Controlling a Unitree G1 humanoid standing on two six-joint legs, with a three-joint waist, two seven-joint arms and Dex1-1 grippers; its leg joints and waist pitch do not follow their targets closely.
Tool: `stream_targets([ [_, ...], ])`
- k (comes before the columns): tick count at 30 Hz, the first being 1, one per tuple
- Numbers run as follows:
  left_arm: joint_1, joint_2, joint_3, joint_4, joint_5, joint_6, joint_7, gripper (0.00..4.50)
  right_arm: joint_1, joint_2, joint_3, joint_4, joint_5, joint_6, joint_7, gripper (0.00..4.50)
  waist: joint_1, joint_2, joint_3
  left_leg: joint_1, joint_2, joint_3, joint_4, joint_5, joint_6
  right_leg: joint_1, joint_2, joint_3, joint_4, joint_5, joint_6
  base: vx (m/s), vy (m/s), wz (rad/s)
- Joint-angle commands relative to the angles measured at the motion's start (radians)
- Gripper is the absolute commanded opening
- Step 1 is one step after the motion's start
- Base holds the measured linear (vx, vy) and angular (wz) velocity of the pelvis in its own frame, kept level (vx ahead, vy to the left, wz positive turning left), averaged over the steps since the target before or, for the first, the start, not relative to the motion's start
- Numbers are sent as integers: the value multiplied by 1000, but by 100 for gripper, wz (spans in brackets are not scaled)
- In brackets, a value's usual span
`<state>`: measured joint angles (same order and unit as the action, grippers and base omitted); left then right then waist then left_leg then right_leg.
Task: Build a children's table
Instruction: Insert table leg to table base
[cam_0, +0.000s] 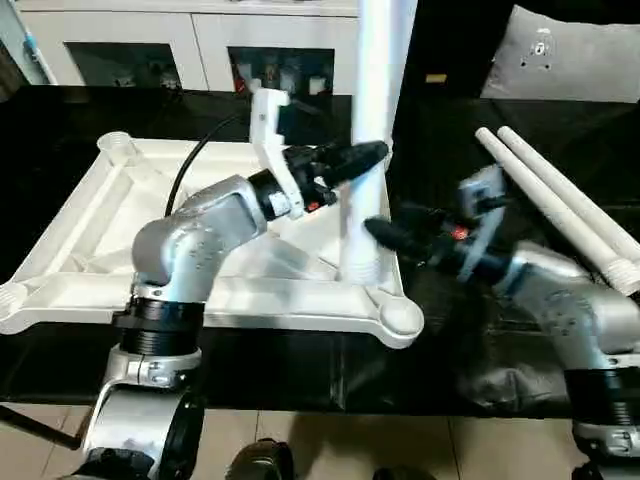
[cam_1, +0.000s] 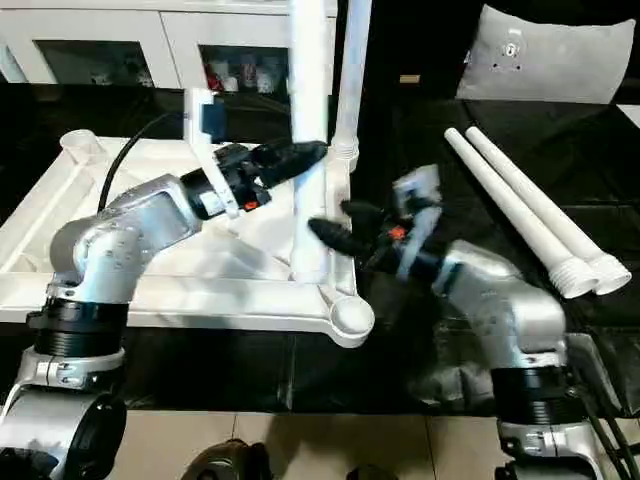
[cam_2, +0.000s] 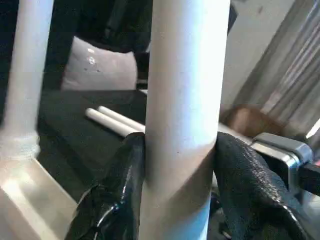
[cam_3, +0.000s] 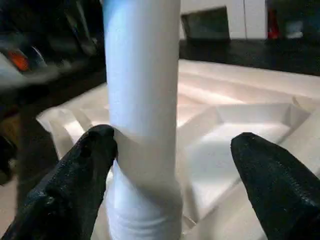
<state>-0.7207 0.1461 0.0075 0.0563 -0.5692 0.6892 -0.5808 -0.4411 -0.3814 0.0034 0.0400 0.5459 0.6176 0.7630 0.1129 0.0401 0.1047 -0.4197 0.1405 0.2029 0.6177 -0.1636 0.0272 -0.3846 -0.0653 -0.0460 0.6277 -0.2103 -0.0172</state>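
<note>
The table top (cam_0: 90, 240) lies ribbed side up on the black table (cam_1: 420, 130), left of centre. One leg (cam_0: 372, 130) stands upright at its front right, just behind the empty corner socket (cam_0: 400, 316); another stands behind it. The left gripper (cam_2: 180, 165) clamps this leg from nine o'clock. The right gripper (cam_3: 175, 150), at three o'clock lower down, gapes wide, one finger (cam_3: 85, 160) touching the leg. Two spare legs (cam_0: 560, 205) lie at two o'clock
</note>
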Motion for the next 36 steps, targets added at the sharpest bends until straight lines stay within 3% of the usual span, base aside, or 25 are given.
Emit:
stream_targets([
  [1,-2,-5,-38,-54,41,-49,9,182,-19,13,7,8,-28,-12,-33,403,0,-15,-99,41,94,-50,-75,-149,-7,33,-106,48,-74,-149,-202,0,0,0],
  [9,24,-31,-119,-109,123,-100,57,182,-43,62,22,52,-87,-83,-86,403,-1,-21,-104,41,94,-48,-72,-141,-7,32,-105,47,-71,-137,-207,0,0,0],
  [11,27,-31,-134,-108,144,-118,61,182,-46,67,30,59,-97,-105,-87,370,0,-22,-105,41,93,-47,-70,-139,-5,33,-106,48,-72,-139,-202,0,0,0],
  [13,28,-37,-135,-101,155,-130,68,182,-47,70,36,60,-104,-110,-81,370,-1,-22,-104,40,93,-48,-71,-133,1,34,-103,47,-71,-133,-196,0,0,0],
  [17,26,-35,-143,-93,177,-148,69,182,-45,80,39,54,-104,-110,-65,327,-1,-21,-105,41,93,-48,-70,-130,5,33,-102,46,-69,-119,-203,0,0,0],
  [30,35,-42,-148,-114,153,-116,41,182,-51,99,34,91,-121,-150,-58,210,-1,-18,-107,40,92,-48,-68,-123,11,34,-101,45,-64,-88,-219,0,0,0],
  [34,37,-44,-142,-117,143,-104,40,182,-46,97,37,83,-115,-156,-45,196,1,-19,-108,41,93,-48,-67,-118,16,35,-103,45,-63,-86,-221,0,0,0],
  [35,36,-42,-141,-116,147,-106,43,182,-47,105,23,83,-96,-126,-58,196,1,-21,-107,41,93,-48,-67,-119,17,35,-101,45,-64,-87,-220,0,0,0],
  [36,35,-41,-142,-116,148,-107,43,182,-48,106,22,83,-93,-123,-58,249,1,-19,-107,42,93,-48,-68,-121,18,33,-101,44,-64,-91,-220,0,0,0],
])
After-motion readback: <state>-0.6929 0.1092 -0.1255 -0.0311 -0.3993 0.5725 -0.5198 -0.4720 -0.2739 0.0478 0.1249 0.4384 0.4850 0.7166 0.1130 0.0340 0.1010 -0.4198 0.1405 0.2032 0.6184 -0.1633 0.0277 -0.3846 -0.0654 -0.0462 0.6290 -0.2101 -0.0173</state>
